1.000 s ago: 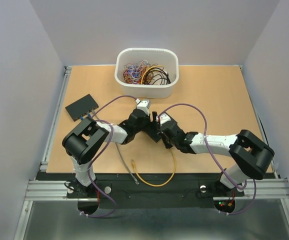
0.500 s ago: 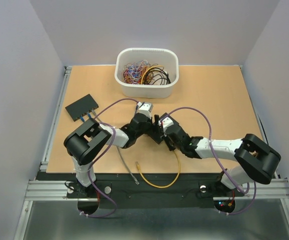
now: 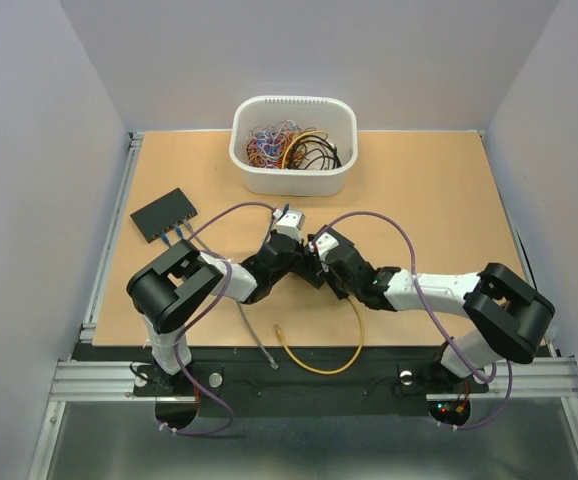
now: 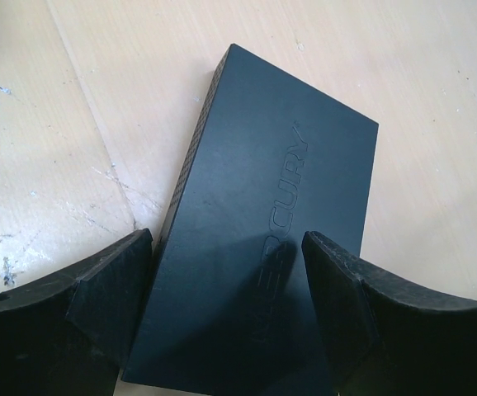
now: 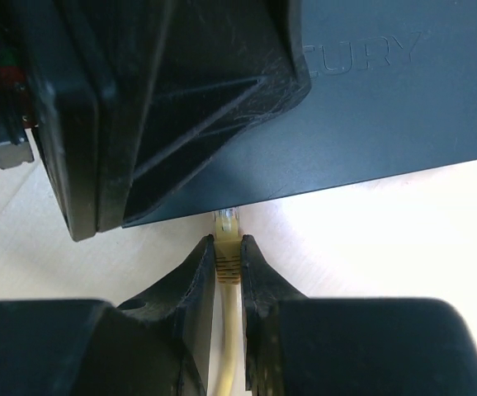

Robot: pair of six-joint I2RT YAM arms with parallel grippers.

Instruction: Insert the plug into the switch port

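Observation:
The black switch box, marked MERCURY, lies flat on the table. My left gripper straddles its near end, one finger against its left long side, the other on its top face. My right gripper is shut on the yellow boot of the plug. The plug's clear tip touches the lower edge of the box. The switch port is hidden on that edge face. The yellow cable loops back toward the table's front edge. In the top view both grippers meet mid-table and cover most of the box.
A second black switch box with blue cables plugged in lies far left. A white bin of tangled cables stands at the back. A grey cable and the yellow cable's free end lie by the front edge.
My right gripper has moved up and left with the plug, closing on the box edge. The yellow cable loop has shifted right. My left gripper has shifted slightly toward the front.

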